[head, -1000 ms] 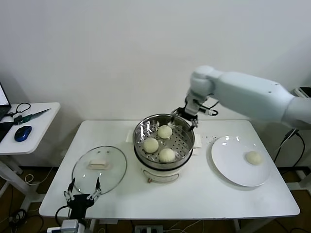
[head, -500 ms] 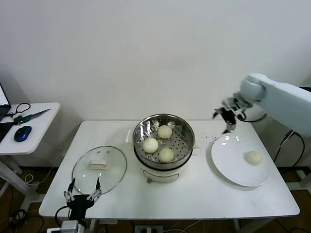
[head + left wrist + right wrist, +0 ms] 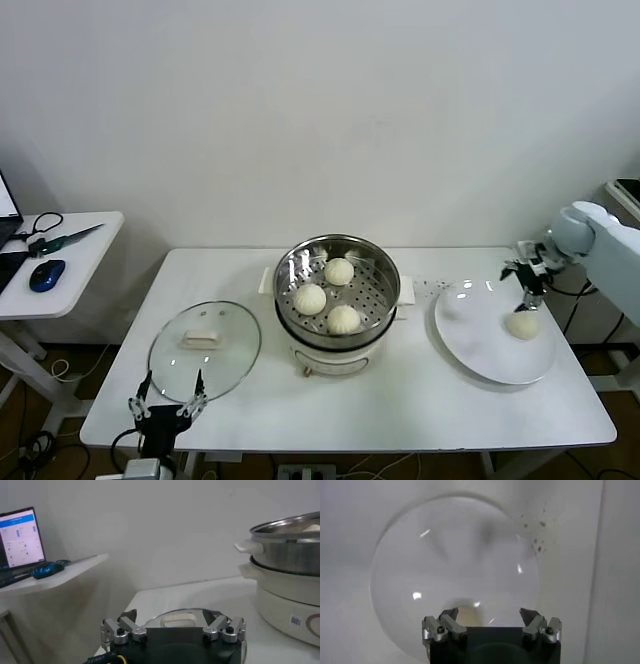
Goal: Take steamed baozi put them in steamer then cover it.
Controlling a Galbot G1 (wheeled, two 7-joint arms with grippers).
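White table (image 3: 420, 400) — steamer (image 3: 338, 250) holds three baozi (image 3: 310, 298); right gripper (image 3: 528, 283) (unclenched) over plate (image 3: 470, 345).

Baozi in steamer: I count three steamed baozi (image 3: 339, 271), (image 3: 310, 298), (image 3: 344, 319), round, pleated and cream-white, sitting apart on the perforated tray.
Fourth baozi: I see one steamed baozi (image 3: 521, 325) lying alone, well to the right of the pot.
Steamer: my steamer (image 3: 383, 305) is a round shiny steel pot on a white base with side handles, upright at the table's middle, uncovered.
Cover: I see the cover (image 3: 165, 350), clear glass with a metal rim and white handle, lying flat, handle up, just left of the steamer.
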